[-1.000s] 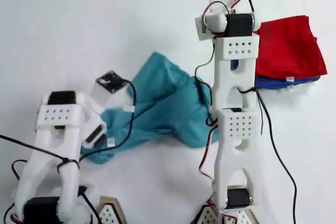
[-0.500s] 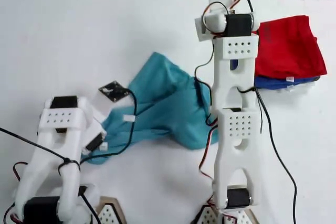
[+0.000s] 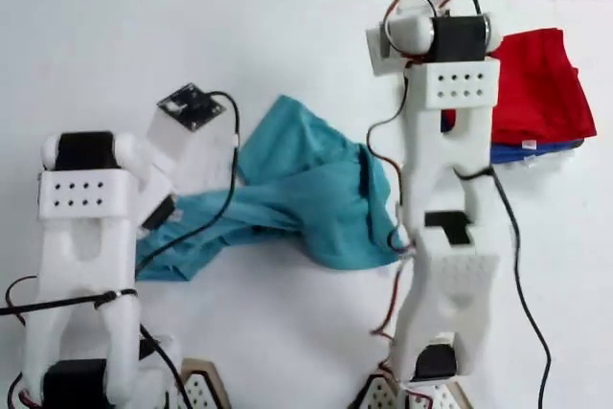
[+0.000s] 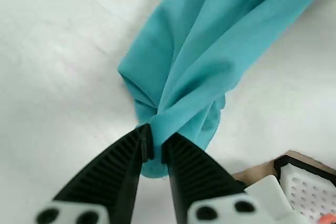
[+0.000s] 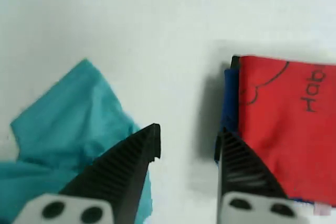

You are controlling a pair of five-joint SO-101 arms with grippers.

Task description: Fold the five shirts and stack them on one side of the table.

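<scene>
A teal shirt (image 3: 306, 189) lies crumpled and stretched out across the middle of the table. My left gripper (image 4: 154, 142) is shut on a bunched end of the teal shirt (image 4: 184, 72), at its near-left tip beside the left arm (image 3: 81, 208). A folded red shirt (image 3: 536, 83) rests on a folded blue shirt (image 3: 532, 149) at the far right. My right gripper (image 5: 189, 140) hangs open over bare table, with the teal shirt (image 5: 68, 119) on one side and the red shirt (image 5: 283, 124) on the other. Nothing is between its fingers.
The right arm (image 3: 445, 170) stretches from the near edge towards the far edge and covers the inner edge of the red and blue stack. White table (image 3: 115, 45) spreads to the far left. Base plates (image 3: 201, 390) sit at the near edge.
My left arm has swung left and away from the near edge, dragging the teal shirt's pinched end leftwards and drawing the cloth out longer. The right arm has shifted a little to the right.
</scene>
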